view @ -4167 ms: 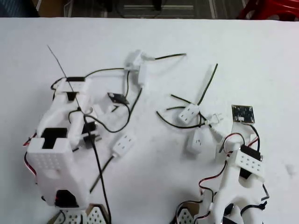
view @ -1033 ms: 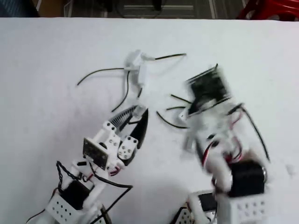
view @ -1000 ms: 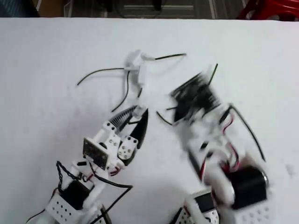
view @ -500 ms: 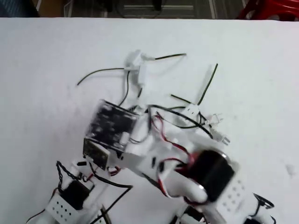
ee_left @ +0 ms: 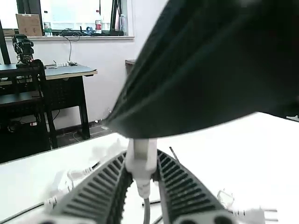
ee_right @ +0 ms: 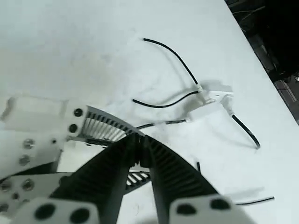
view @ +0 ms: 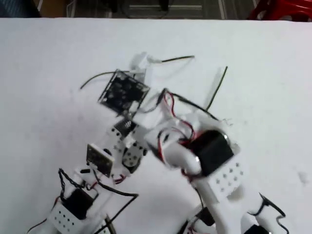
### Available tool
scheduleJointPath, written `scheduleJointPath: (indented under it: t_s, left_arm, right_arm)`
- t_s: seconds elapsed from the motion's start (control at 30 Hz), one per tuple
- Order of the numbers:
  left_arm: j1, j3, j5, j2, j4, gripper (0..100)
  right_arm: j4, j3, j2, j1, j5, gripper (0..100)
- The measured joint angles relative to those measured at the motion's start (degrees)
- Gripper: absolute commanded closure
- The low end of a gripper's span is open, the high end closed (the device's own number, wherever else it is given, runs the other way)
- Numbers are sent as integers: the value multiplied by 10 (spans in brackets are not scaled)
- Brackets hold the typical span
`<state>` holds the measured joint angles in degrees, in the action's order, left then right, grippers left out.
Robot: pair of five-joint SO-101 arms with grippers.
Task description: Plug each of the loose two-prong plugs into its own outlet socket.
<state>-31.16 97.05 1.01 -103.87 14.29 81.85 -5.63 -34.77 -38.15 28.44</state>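
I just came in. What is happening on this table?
Two robot arms work over a white table. The left gripper is shut on a white piece on a cord; plug or socket, I cannot tell. The right gripper hangs just above it, close to the left one. Farther back, one pair looks already joined, and a loose plug lies on the table.

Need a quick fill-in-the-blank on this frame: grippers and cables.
1. The left gripper has its jaws ___ on a white connector.
2. The right gripper hovers close to the ___ gripper.
3. The long curved cable is coloured ___.
Missing words: shut, left, black.
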Motion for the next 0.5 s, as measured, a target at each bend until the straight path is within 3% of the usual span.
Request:
scheduleJointPath:
  t_s: [0.23,0.5]
  left_arm:
    - [-4,0,-1,3,3,976]
    - [-2,0,0,-1,1,976]
  right_arm:
    - [-127,-140,-10,113,18,978]
    - [-128,-155,2,192,71,978]
